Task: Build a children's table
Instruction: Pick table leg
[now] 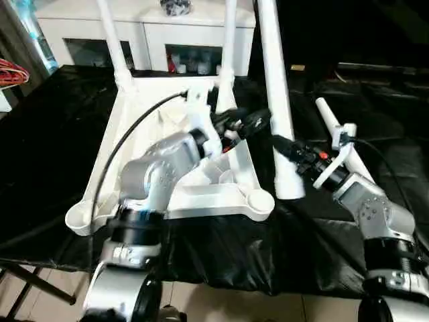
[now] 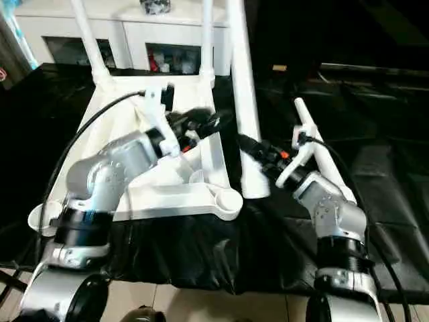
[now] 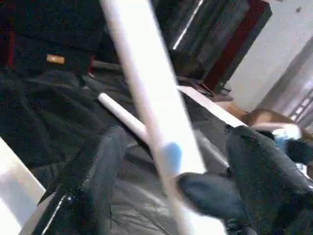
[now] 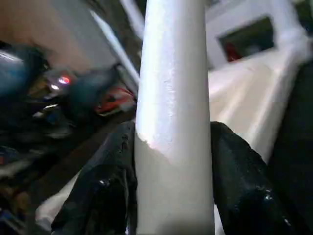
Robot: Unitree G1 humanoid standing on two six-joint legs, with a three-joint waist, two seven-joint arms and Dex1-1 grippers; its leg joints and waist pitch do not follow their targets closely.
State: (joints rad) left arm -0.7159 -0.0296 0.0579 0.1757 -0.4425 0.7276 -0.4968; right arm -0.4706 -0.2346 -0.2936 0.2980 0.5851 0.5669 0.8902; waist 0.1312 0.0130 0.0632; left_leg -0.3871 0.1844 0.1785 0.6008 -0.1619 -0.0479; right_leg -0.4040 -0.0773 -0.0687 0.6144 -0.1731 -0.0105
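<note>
The children's table top [image 1: 201, 196] lies upside down on the black cloth, with two white legs [image 1: 112, 47] [image 1: 229, 40] standing in its far corner sockets. A third leg [image 1: 276, 80] is held upright just right of the near right corner socket [image 1: 258, 200], its foot in the air. My right gripper [image 1: 285, 149] is shut on this leg low down, and the leg [image 4: 171, 122] fills the gap between its fingers. My left gripper [image 1: 258, 122] hovers open over the top's right rim, close to the same leg [image 3: 151, 98]. Another leg [image 1: 326, 111] lies on the cloth at the right.
A white cabinet with glass doors [image 1: 154, 33] stands behind the work. The black cloth [image 1: 53, 168] covers the surface to its front edge, with floor below. A bundle of red wires [image 1: 10, 70] sits at the far left.
</note>
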